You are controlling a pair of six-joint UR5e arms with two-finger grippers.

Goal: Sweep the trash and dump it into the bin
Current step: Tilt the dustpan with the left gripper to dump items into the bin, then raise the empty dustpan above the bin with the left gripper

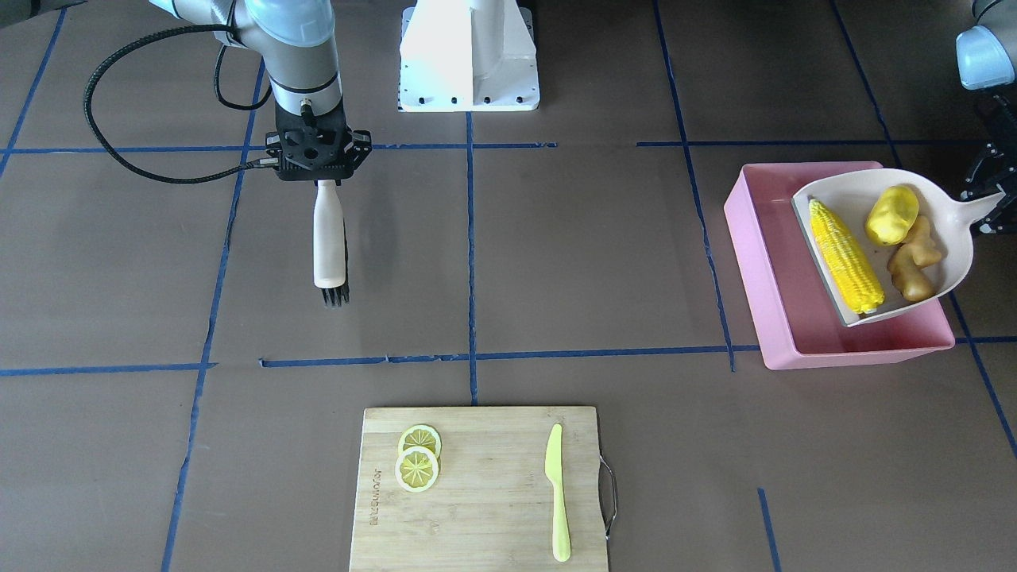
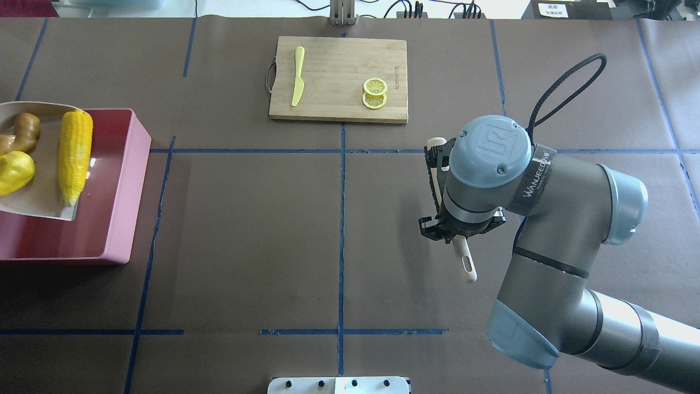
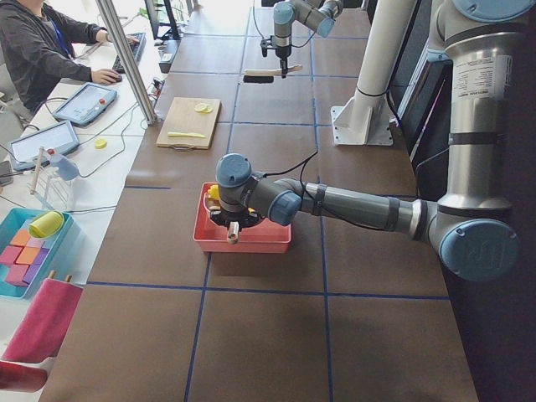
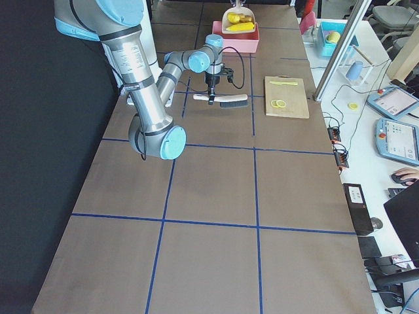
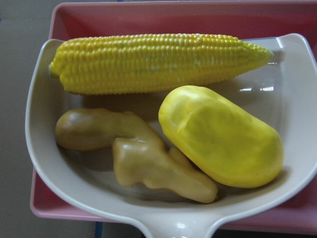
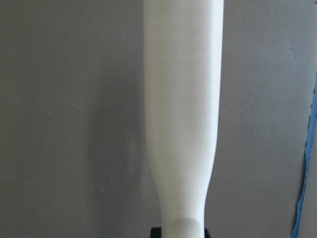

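Observation:
The corn cob (image 1: 846, 256), the yellow potato-like lump (image 1: 891, 216) and the tan ginger root (image 1: 914, 266) lie in the beige dustpan (image 1: 838, 191). The dustpan hangs over the pink bin (image 1: 763, 270). My left gripper (image 1: 987, 208) is shut on the dustpan's handle at the bin's side. The left wrist view shows the corn (image 5: 158, 62), lump (image 5: 223, 136) and ginger (image 5: 143, 158) inside the pan (image 5: 297, 99), with the bin (image 5: 148, 15) beneath. My right gripper (image 1: 319, 168) is shut on a white-handled brush (image 1: 328, 246), held level above the table far from the bin.
A wooden cutting board (image 1: 485, 508) at the table's far edge carries two lemon slices (image 1: 419, 461) and a yellow-green plastic knife (image 1: 558, 492). The white robot base (image 1: 469, 56) stands at the near edge. Blue tape lines cross the brown table.

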